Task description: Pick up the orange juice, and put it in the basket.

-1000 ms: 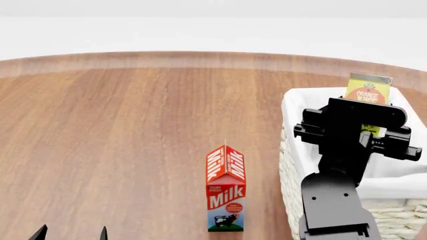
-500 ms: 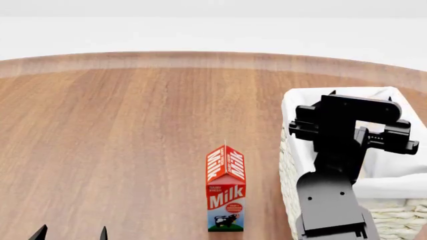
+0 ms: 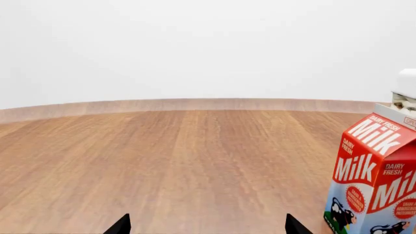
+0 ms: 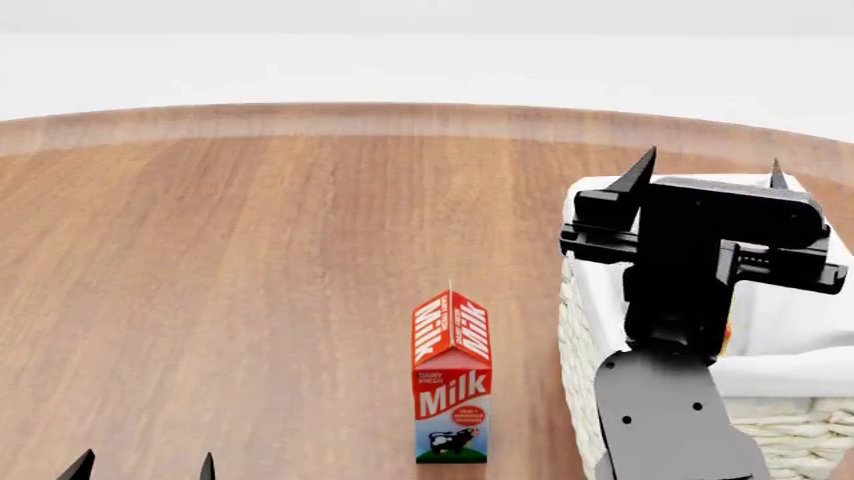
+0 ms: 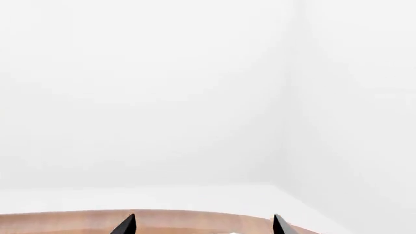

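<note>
The left gripper (image 4: 143,466) rests open and empty near the milk carton (image 4: 451,378). Beyond, the right gripper (image 4: 707,172) is spread wide, empty, above the basket (image 4: 582,330). The orange juice (image 4: 726,338) lies inside, mostly hidden; likely rigid, light, best gripped across flat sides.

Bright, even, diffuse light fills all three sharp renders (no blur or edge distortion), leaving the white backdrop nearly washed out and shadows on the wooden table (image 4: 240,260) barely visible.

Wooden desk (image 4: 240,270), reddish-brown grain, curved far edge with paler rim. Plain white walls and floor behind. Even, shadowless light, corner visible at right.
</note>
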`<state>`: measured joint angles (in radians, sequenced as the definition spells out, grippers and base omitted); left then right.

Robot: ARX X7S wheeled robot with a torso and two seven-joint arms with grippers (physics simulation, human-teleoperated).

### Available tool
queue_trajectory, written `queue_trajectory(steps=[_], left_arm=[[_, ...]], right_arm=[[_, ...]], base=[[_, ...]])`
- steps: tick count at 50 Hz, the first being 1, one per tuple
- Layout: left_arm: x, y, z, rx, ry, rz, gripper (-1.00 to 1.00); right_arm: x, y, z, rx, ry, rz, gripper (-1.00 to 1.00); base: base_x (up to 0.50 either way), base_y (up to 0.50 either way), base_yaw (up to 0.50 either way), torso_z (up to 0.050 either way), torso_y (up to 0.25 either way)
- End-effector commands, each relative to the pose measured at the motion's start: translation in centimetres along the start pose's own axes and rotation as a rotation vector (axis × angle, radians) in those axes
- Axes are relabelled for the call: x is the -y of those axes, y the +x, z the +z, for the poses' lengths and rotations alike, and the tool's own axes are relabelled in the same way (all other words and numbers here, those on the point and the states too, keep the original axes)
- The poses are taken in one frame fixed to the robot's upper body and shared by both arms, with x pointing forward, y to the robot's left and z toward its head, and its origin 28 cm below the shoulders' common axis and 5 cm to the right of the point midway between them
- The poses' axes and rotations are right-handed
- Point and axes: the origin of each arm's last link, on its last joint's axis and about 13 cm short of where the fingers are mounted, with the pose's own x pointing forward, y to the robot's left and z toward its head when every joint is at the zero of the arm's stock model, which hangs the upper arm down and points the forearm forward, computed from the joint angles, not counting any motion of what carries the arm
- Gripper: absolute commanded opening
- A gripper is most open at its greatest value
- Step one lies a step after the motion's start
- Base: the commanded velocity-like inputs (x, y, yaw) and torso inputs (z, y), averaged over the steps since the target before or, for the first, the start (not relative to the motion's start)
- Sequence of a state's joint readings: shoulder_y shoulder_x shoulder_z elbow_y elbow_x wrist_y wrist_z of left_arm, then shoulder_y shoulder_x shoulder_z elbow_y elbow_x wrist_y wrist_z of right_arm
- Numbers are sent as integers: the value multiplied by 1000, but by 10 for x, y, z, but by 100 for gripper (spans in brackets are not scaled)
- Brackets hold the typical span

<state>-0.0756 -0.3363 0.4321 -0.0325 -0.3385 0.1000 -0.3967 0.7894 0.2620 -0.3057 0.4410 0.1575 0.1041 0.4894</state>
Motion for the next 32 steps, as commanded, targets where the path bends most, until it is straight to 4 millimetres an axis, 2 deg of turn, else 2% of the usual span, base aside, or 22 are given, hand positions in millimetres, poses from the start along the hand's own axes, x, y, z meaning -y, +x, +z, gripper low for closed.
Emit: queue_trajectory(steps=[1, 18, 32], left_arm=[[0, 0, 0, 0, 0, 0, 100], [0, 0, 0, 0, 0, 0, 100], [0, 0, 0, 0, 0, 0, 100]], right_arm=[[2, -7, 15, 63, 16, 40, 100], [9, -36, 50, 168, 51, 101, 100], [11, -53, 67, 224, 63, 138, 100]], base=[[0, 0, 0, 0, 0], [0, 0, 0, 0, 0], [0, 0, 0, 0, 0]])
